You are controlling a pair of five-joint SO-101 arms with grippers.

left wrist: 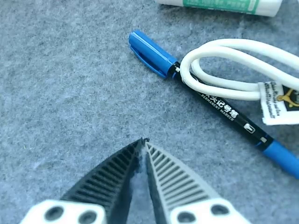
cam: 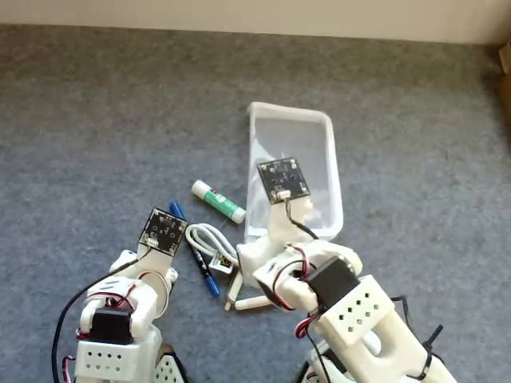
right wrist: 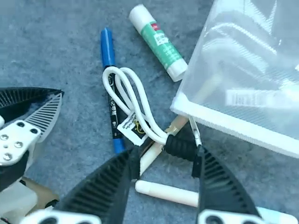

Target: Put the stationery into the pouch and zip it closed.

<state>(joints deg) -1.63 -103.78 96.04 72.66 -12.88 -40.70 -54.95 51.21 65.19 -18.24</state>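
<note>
the counter [cam: 96, 120] is covered edge to edge with a grey, felt-like fabric, short-napped and mottled with lighter and darker flecks. up close, in the left wrist view, its fibres look matted and slightly fuzzy. along the far edge of the high view a pale, cream-coloured band [cam: 239, 14] runs straight across behind the grey fabric and meets it in a slightly slanted line; whether it is a wall or a board cannot be told. at the far right edge of that view a small brown object [cam: 506, 68] shows, cut off by the frame and too partial to identify. in the right wrist view a tan patch [right wrist: 33, 185] lies low on the grey fabric, its nature unclear.
</note>
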